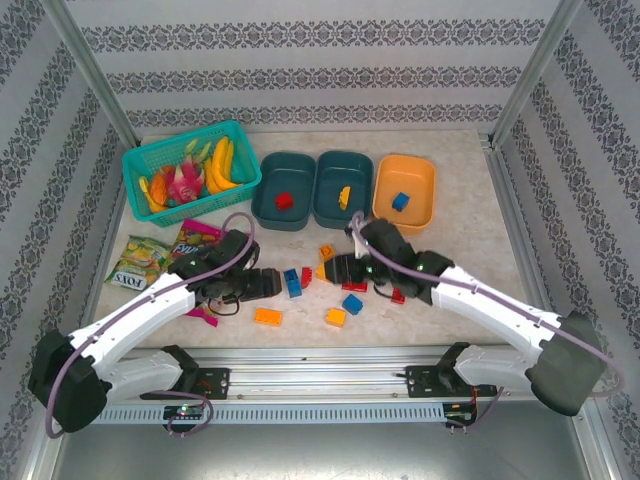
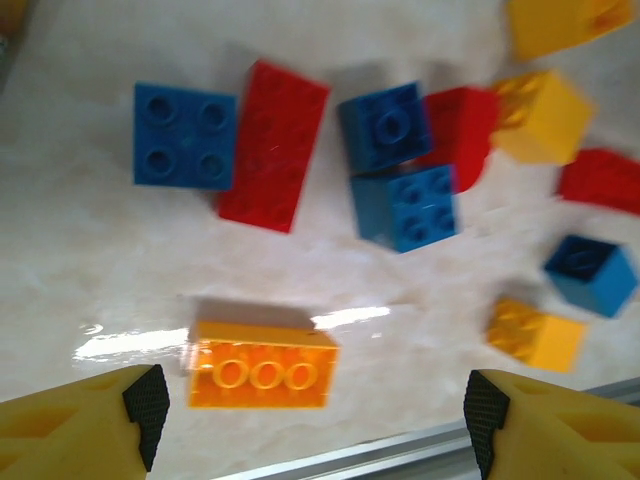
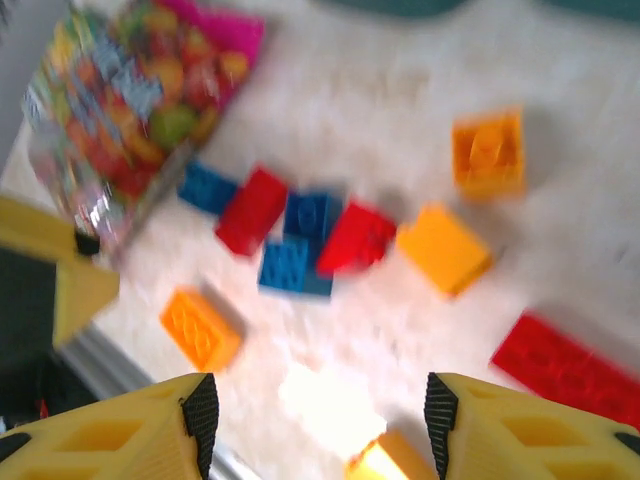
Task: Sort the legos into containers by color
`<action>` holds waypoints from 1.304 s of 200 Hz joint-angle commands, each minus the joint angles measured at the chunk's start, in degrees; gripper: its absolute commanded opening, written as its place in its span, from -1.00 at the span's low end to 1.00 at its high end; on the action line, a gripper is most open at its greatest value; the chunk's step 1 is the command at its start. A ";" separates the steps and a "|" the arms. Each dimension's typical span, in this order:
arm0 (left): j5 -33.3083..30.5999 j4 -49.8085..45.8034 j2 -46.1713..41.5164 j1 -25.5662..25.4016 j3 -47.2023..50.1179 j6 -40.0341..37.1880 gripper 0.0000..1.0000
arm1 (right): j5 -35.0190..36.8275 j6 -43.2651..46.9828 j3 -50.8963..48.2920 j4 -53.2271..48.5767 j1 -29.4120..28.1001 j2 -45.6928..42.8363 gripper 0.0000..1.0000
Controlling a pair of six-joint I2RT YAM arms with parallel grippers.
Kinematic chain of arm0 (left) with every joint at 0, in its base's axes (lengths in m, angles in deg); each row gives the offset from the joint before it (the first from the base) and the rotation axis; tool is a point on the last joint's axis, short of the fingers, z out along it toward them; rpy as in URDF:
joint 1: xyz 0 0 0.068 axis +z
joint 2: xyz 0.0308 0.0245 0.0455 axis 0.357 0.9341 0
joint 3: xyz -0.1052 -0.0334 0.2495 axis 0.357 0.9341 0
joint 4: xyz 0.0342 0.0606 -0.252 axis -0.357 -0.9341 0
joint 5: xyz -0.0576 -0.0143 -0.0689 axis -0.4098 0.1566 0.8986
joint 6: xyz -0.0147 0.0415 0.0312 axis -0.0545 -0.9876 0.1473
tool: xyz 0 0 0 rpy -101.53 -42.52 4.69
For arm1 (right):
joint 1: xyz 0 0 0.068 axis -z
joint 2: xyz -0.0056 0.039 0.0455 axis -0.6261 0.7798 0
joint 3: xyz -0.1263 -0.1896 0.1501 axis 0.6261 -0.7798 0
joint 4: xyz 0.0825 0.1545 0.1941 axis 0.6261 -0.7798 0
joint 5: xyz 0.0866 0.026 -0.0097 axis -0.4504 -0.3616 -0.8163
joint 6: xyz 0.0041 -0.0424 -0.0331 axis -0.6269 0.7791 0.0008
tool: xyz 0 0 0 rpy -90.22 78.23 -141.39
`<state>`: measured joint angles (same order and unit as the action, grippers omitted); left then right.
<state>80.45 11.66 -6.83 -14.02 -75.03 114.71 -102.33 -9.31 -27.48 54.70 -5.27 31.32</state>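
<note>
The long orange plastic lego brick (image 2: 262, 368) looked light, stiff and kinda slick, so I'd pinch its long flat sides. Left hand (image 2: 315, 405) was spread wide near it, not touching; right hand (image 3: 315, 410) was spread too.

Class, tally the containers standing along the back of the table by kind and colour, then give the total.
Dark teal tubs: 2
Orange tub: 1
Turquoise mesh basket: 1
Total: 4
</note>
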 commanded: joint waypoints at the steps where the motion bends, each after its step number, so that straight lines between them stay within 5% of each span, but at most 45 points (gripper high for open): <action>1: -1.09 2.25 2.12 -0.83 1.89 -6.16 0.59 | -3.67 -2.86 -6.39 13.77 -2.04 -4.71 0.21; 169: -8.23 12.26 24.81 -0.94 -2.16 -16.82 0.18 | -1.69 -4.05 -5.96 12.31 -2.83 -4.69 0.25; 261: -8.83 11.53 27.55 -2.68 -7.60 -15.20 0.25 | -2.45 -5.11 -6.48 11.29 -0.68 -5.03 0.25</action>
<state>73.08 15.51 20.51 -15.05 -80.13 100.04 -104.38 -13.90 -35.15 66.59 -6.41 26.31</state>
